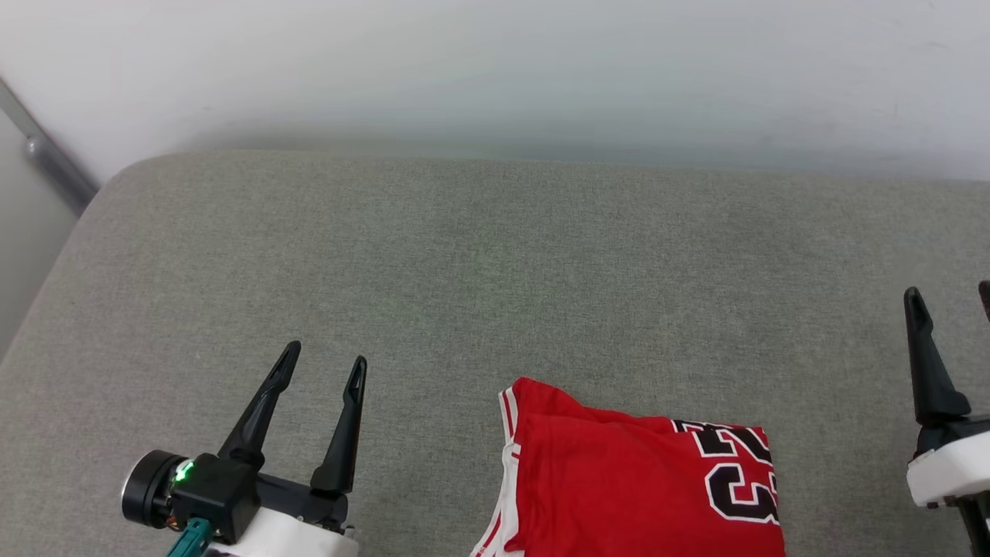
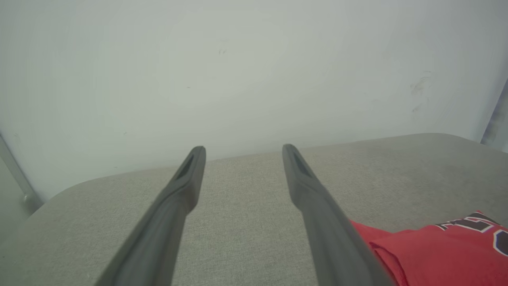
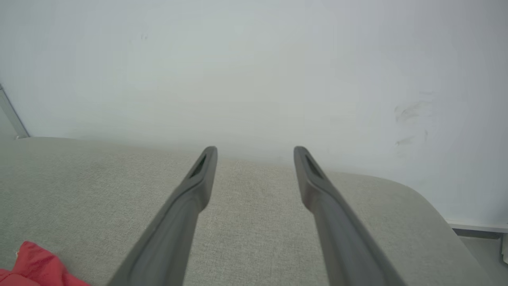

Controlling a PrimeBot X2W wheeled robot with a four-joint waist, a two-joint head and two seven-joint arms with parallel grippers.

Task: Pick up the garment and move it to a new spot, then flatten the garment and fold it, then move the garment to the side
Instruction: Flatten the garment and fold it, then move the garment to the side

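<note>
Closest to us, at the lower left of the head view, sits our left gripper (image 1: 326,356), a black two-fingered claw on a white forearm with a small green light glowing on its dark wrist housing. Its long fingers stand well apart with nothing between them. They point up and away over the grey woven fabric cushion (image 1: 495,255), clear of the cloth beside them.

The garment (image 1: 619,480), a red jersey shirt with black numerals outlined in white and red-and-white striped trim, lies folded into a compact bundle at the bottom edge of that view. It rests flat on the cushion, about midway between our two grippers, touching neither. The numerals show on its right part and the striped trim runs down its left edge.

Our right gripper (image 1: 950,292) shows at the right edge, partly cut off, its fingers likewise spread and empty. Its wrist view confirms this: wide jaws over bare cushion, with a corner of the red cloth at the lower left.

Beyond the cushion's rounded far edge rises a plain pale wall (image 1: 495,70), and a grey metal strip (image 1: 46,158) slants down its left side.
</note>
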